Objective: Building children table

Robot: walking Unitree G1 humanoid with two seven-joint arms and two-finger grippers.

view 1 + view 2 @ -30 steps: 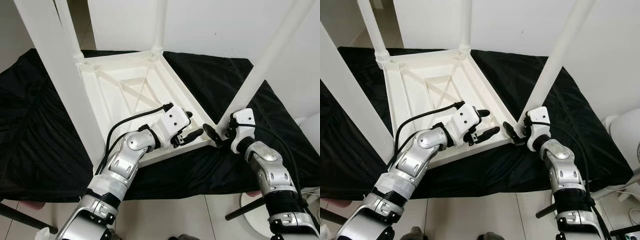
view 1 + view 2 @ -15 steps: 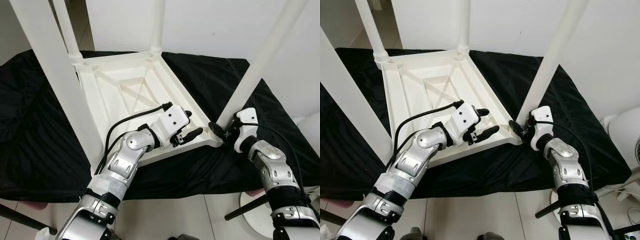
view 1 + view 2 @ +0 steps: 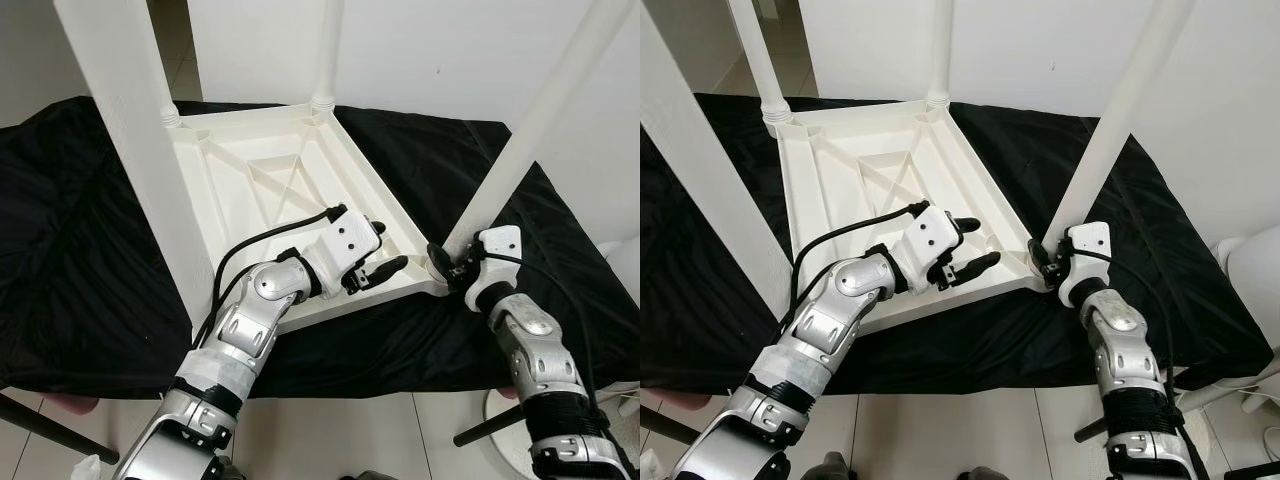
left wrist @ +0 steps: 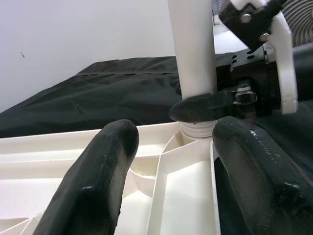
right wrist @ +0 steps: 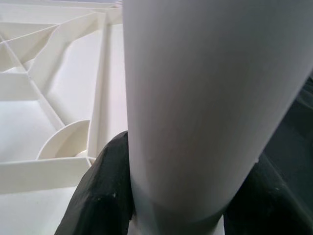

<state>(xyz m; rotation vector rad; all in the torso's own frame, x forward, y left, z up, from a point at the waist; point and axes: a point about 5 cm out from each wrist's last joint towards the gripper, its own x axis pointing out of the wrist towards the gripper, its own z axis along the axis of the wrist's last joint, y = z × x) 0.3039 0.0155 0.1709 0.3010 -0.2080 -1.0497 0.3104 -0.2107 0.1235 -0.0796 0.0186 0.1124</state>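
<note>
The white plastic children's table lies upside down, its ribbed underside point(image 3: 270, 190) facing up on a black cloth. All its legs stand upright. My right gripper point(image 3: 445, 268) is shut on the base of the near right leg point(image 3: 530, 130), at the corner socket. In the right wrist view that leg point(image 5: 195, 98) stands between the two fingers point(image 5: 105, 186), which press on it from both sides. My left gripper point(image 3: 390, 245) hovers open just over the tabletop's near rim, pointing at the same corner. Its fingers point(image 4: 98, 176) are spread, with nothing between them.
The black cloth point(image 3: 80, 230) covers the work surface and hangs over its front edge. The near left leg point(image 3: 140, 150) rises close to my left arm; two more legs point(image 3: 760, 60) stand at the back. A white wall is behind, and a white appliance point(image 3: 1255, 270) sits at the right.
My right gripper has turned and shifted a little at the base of the near right leg. The left gripper has stayed open in the same place. The camera has shifted slightly.
</note>
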